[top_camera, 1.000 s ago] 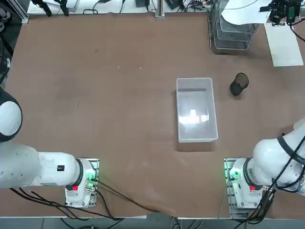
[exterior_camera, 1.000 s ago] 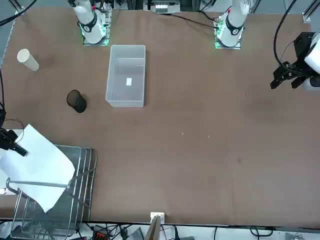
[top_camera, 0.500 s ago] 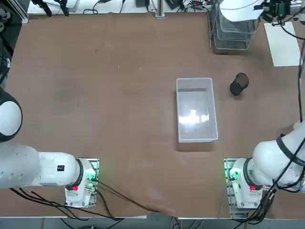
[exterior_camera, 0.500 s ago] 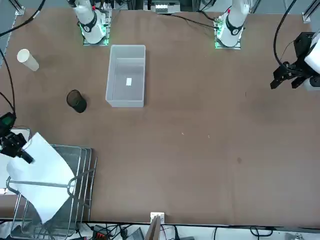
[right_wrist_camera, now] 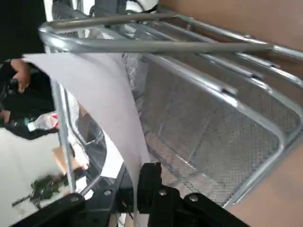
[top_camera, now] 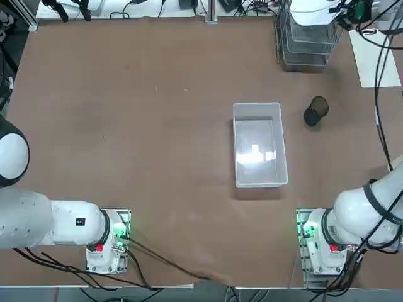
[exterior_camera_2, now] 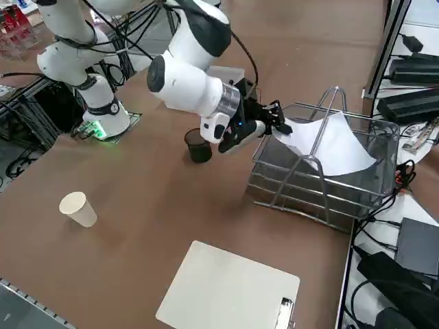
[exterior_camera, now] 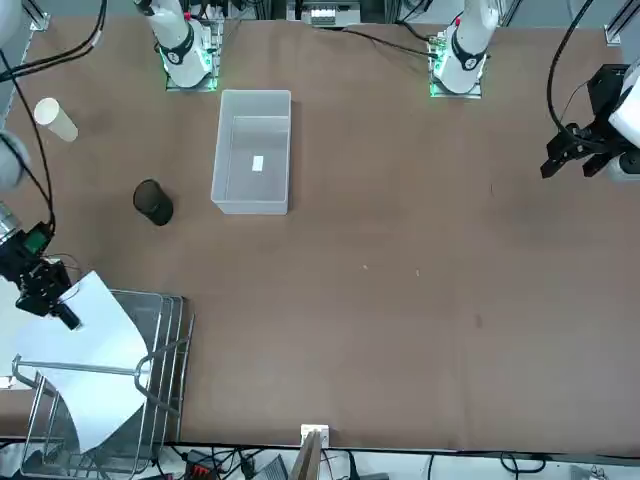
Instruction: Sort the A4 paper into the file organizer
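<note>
Paper (exterior_camera_2: 337,145): one white sheet, its far part inside the wire rack (exterior_camera_2: 381,142), passing under the raised bar (right_wrist_camera: 161,46); the near end is outside, clamped between the two fingers of the right gripper (right_wrist_camera: 138,182). Held by its end, presumably so the fingers need not enter the rack while the free part leads the way. The sheet bows instead of lying flat, likely because it is thin and gripped at one end only.

Step, as I judge it: insertion, well along but unfinished. Next: feed the gripped end inward, lower it to the mesh, then release. Risk: an edge catching on the wire, or the sheet buckling if pushed too steeply.

Outward from the rack: a dark cup (exterior_camera_2: 199,146) near it, a white clipboard (exterior_camera_2: 226,288) flat on the table, a white cup (exterior_camera_2: 77,209) beyond. Clear bin (top_camera: 261,148) well apart, apparently unneeded here.
</note>
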Robot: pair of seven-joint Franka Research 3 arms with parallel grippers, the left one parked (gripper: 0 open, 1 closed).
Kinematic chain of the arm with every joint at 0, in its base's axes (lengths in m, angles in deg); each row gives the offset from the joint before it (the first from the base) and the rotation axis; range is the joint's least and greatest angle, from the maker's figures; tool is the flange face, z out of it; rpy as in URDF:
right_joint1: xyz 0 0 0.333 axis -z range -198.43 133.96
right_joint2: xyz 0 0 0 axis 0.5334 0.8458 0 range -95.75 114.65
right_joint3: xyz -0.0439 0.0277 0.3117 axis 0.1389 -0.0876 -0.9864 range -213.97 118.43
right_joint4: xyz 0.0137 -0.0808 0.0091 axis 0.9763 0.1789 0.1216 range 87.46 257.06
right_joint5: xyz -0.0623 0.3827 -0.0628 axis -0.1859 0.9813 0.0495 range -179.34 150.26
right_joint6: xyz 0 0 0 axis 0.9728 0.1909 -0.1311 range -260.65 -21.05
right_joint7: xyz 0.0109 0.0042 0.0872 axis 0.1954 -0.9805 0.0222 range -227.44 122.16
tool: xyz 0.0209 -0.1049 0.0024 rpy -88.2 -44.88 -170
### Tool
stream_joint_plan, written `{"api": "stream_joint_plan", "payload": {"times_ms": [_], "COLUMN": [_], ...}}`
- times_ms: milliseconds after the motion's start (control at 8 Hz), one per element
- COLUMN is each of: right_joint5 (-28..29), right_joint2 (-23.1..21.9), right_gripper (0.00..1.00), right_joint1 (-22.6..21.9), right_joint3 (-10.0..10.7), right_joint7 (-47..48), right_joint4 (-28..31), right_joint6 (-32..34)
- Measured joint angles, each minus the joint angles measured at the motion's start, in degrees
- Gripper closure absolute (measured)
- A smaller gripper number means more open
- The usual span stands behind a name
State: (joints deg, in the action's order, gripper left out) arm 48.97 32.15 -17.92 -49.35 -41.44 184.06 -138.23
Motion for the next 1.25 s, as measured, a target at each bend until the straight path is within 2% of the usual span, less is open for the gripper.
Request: {"api": "stream_joint_plan", "payload": {"times_ms": [375, 1000, 1250], "right_joint5": [0.0, 0.09, 0.11], "right_joint2": [-1.9, -1.92, -1.0], "right_gripper": [0.99, 0.99, 0.99], "right_joint1": [-6.31, -11.62, -13.55], "right_joint3": [-0.08, -0.09, -0.1], "right_joint7": [6.52, 19.13, 23.74], "right_joint4": [4.96, 6.65, 6.63], "right_joint6": [-14.08, -28.88, -32.29]}}
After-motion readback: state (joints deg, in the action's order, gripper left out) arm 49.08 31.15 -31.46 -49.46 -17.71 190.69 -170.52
